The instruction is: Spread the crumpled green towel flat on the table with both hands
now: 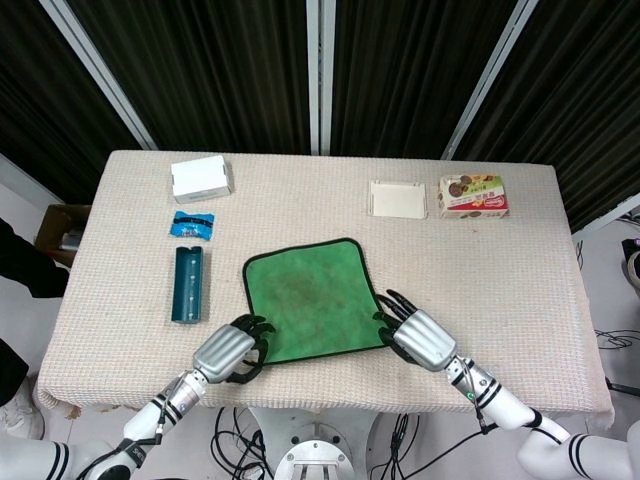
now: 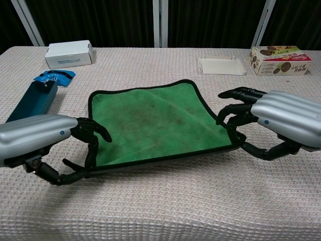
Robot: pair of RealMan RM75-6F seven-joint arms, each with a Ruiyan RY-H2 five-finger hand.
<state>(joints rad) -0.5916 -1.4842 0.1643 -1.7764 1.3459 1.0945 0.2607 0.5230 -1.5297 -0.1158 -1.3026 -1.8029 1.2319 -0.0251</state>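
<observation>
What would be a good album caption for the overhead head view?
Two robot hands, left and right, hold a green towel by its near corners.

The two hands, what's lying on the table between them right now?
The green towel, spread out, spans between the left hand and right hand; the head view shows it plainly.

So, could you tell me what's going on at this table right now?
The robot is spreading a green towel on the table with both hands. The left hand holds the towel's near left corner and the right hand holds the near right corner. The towel is open and almost flat, with only its near edge slightly raised between the hands. Neither hand has let go yet.
</observation>
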